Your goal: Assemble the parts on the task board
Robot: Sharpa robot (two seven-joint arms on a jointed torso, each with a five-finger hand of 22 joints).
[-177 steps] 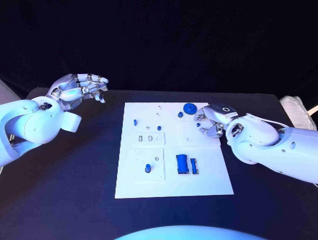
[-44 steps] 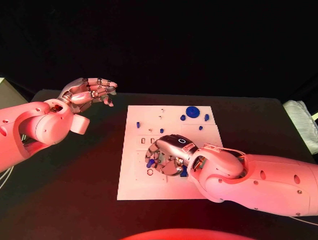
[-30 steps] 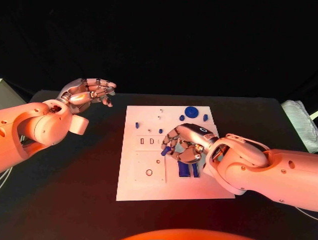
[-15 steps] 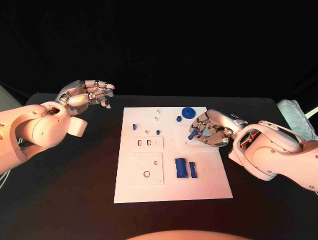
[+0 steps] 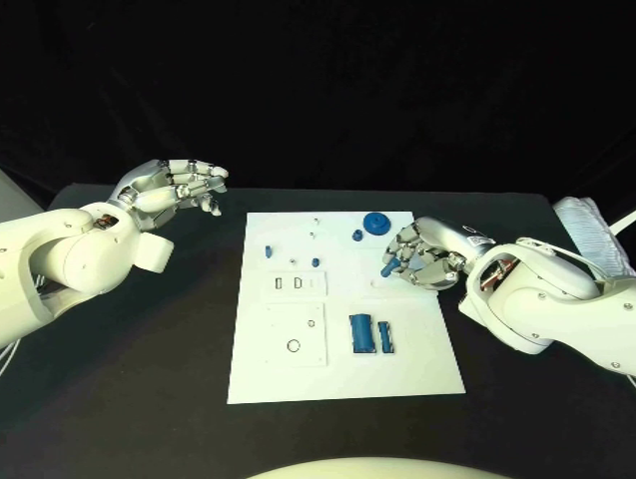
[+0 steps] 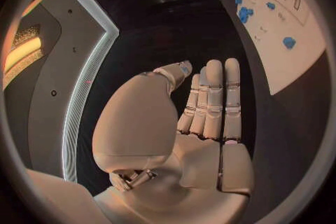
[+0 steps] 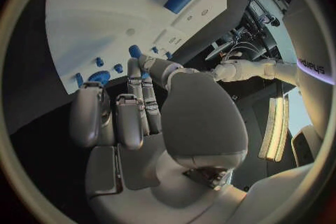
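Task board: white plate, centre of the black desk, long side running 12 to 6 o'clock.

Parts on the board, head view:
- Round blue disc at the 1 o'clock corner of the board, with a small blue peg just beside it at its 7 o'clock.
- Two small blue pegs near the 11 o'clock corner, one at the board's edge, the other slightly inboard.
- Large blue block and slimmer blue bar, side by side in the lower half, right of centre; whether they touch cannot be told.
- Raised white panels on the left half, one with two small slots, one below with a ring mark.

Right robot hand: over the board's 3 o'clock edge, upper half. Fingers curled in, a small blue part pinched at the fingertips; the right wrist view shows the same blue piece at the end of the finger and thumb, above the white plate.

Left robot hand: off the board at its 10 o'clock, raised above the desk, well apart from all parts. Holds nothing. In the head view its fingers bend inward; in the left wrist view the fingers lie straight and close together, so the width of the grasp cannot be told for certain.
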